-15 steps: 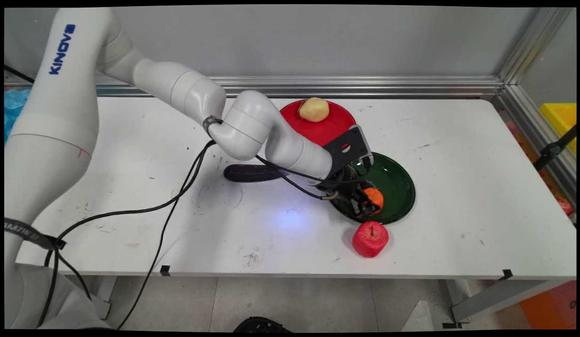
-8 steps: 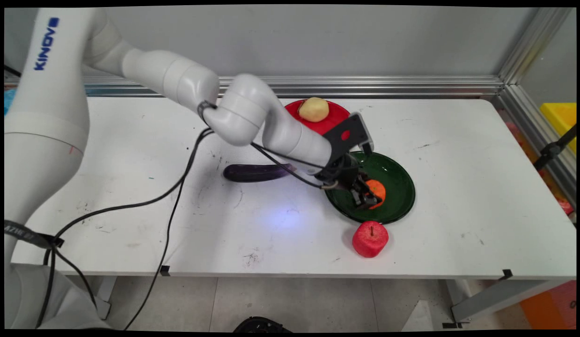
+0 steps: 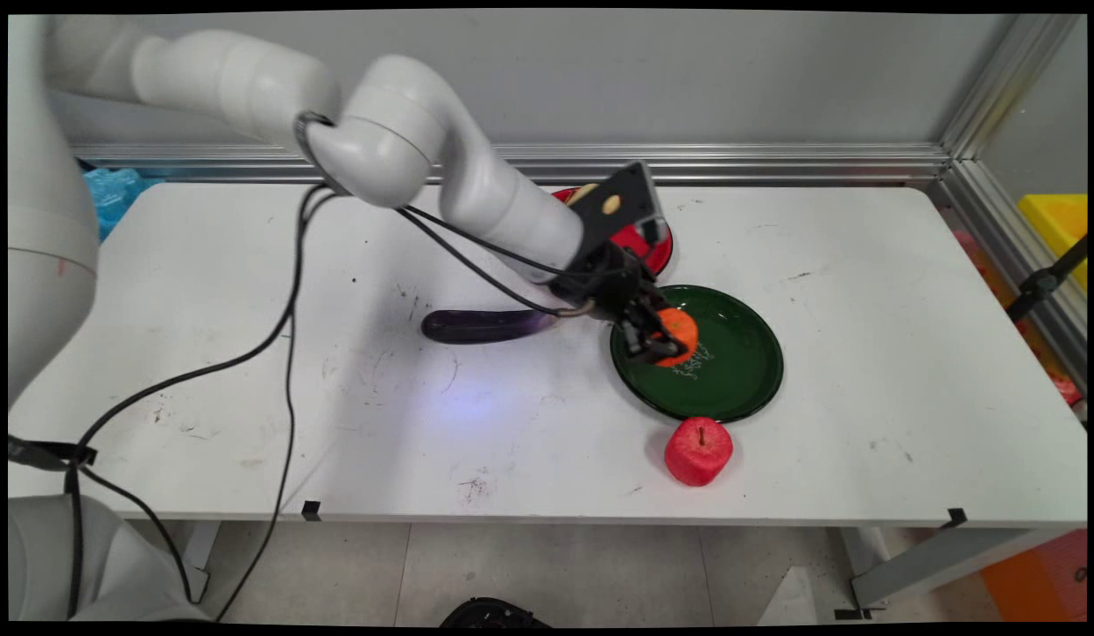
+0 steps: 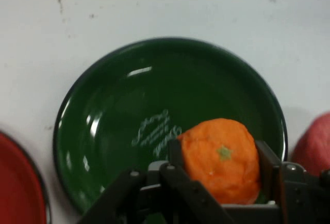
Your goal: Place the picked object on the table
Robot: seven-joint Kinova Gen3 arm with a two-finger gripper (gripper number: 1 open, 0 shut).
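The gripper is clamped on the orange, one finger on each side of it, and holds it above the green plate, over the plate's left half. In the hand view the orange sits between the two fingers with the plate's dark floor bare beneath it (pale lettering shows at the plate's middle). The orange is well clear of the plate.

The green plate lies right of the table's centre. An apple stands just beside the plate's near rim, close to the table's front edge. A red plate lies behind the green one, near but apart from it; the arm covers most of it, and the pale thing on it shows only as slivers round the black wrist bracket. An eggplant lies left of the green plate, its right end tucked under the cables and wrist.

The table is bare to the right of the plates as far as its right edge, and bare over the left half save for the eggplant, scuffs and the hanging cables. In the hand view the apple is cut off at the right edge and the red plate at the lower left.
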